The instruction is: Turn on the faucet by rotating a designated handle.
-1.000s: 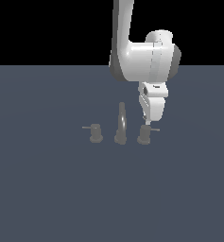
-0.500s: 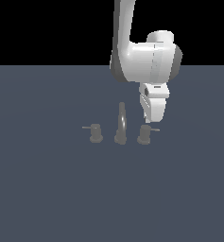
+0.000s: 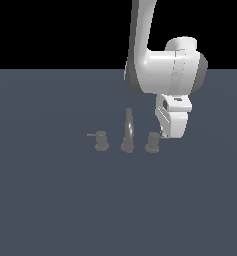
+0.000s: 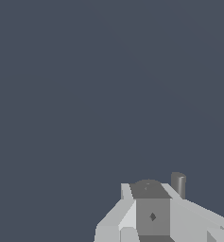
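Faucet [image 3: 128, 131] alone on grey worktop [image 3: 50, 200]: spout central, twin knob [image 3: 101, 140] on exterior view's left, handle [image 3: 152, 142] on right. Gripper [image 3: 165, 135] just beside handle, hiding its rod. Jaws' state: cannot tell, fingertips unseen in both views

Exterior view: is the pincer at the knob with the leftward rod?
No. The pincer sits beside the handle on the exterior view's right, far from the twin knob.

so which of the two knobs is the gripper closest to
The knob on the exterior view's right of the spout. The gripper hangs right beside it, while the other knob, its rod pointing left, stands beyond the spout.
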{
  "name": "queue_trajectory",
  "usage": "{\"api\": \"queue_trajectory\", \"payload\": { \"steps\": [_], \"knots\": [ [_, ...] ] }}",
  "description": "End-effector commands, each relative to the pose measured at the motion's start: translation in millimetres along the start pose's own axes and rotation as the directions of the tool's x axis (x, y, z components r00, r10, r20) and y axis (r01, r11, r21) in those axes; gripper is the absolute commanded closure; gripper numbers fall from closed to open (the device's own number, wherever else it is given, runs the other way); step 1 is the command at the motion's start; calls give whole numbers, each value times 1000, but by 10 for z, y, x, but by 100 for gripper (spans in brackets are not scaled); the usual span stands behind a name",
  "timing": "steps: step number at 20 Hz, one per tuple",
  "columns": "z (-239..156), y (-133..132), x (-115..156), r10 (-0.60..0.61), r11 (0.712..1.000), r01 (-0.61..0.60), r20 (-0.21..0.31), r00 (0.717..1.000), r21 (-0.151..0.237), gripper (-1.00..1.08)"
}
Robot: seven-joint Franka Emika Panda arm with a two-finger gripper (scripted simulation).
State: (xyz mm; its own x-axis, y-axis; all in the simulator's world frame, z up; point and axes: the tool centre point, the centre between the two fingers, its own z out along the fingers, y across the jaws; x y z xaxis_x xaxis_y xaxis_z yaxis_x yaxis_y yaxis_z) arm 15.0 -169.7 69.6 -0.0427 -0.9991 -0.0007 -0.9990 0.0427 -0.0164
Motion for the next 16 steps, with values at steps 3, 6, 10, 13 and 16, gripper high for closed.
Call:
{"api": "queue_trajectory", "payload": {
  "steps": [3,6,10,13,16],
  "knots": [
    [11,110,-4,2,1000,-2,0,1000,-4,108],
    [22,219,-7,5,1000,-5,0,1000,-8,108],
    [36,367,-11,9,1000,-9,-1,1000,-12,108],
    [47,481,-15,11,1000,-11,-1,1000,-16,108],
    [8,383,38,19,1000,-19,-9,1000,7,108]
  ]
}}
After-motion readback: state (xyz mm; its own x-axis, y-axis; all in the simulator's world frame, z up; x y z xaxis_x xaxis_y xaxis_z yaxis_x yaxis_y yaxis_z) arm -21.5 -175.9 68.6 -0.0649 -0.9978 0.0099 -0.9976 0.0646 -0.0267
